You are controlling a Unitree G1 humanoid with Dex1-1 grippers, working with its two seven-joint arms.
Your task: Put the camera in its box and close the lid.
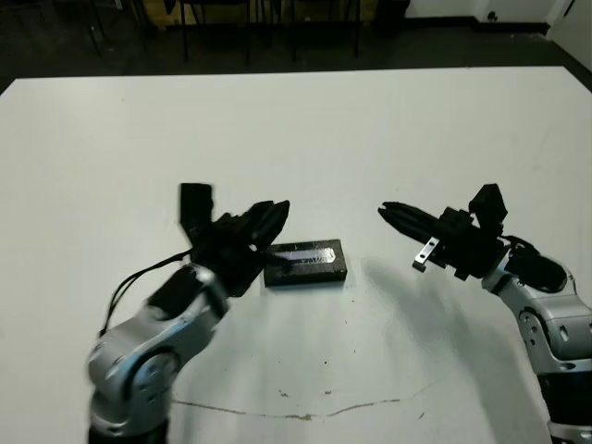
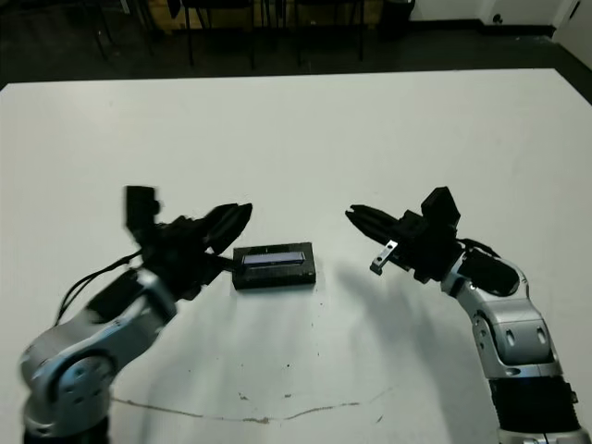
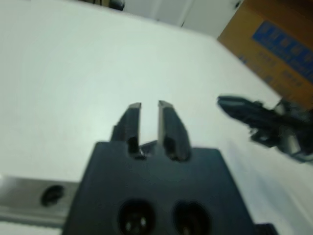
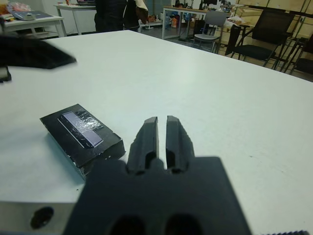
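A white table (image 1: 305, 129) fills most of the head views, with a dark floor and chair legs along the top edge. A thin brown scuff line (image 1: 296, 412) runs across the table near the bottom centre.

The lid (image 1: 304, 254) sits on the box (image 1: 305, 275) just below the centre of the frame, flat on the table, its pale stripe facing up. The box is closed; only its black side shows beneath the lid. The camera is not visible in any view.

The left gripper (image 1: 273, 217) is at centre left, its tips in the air, well above the lid and not touching it. In the left wrist view its fingers (image 3: 132, 122) stand narrow, nearly together, holding nothing.

The right gripper (image 1: 388, 212) is at centre right, above the table and apart from the box, pointing toward it. In the right wrist view its fingers (image 4: 146, 139) are likewise nearly closed and empty, with the box near them.
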